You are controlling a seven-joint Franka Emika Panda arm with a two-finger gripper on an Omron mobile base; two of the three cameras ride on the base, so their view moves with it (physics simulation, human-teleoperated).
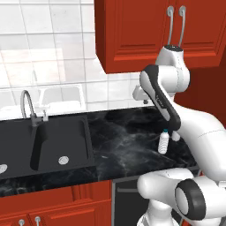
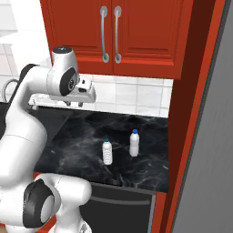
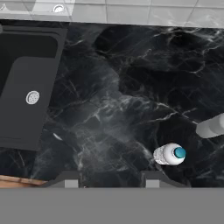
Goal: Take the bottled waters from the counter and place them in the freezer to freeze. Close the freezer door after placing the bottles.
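Two clear ribbed bottled waters with blue caps stand upright on the black marble counter, close together near its right end. One bottle is nearer the front, the other just to its right. From above, the front bottle shows cap-up and the other sits at the right edge. In the left base view one bottle stands beside my arm. My gripper hangs high above the counter, left of the bottles, pointing down. It is open with nothing between its fingers. A grey slab of the freezer fills the right edge.
A black sink basin with a curved tap lies at the counter's left. Red wall cabinets hang above the bottles. A red side panel separates the counter from the freezer. A dark appliance front sits under the counter.
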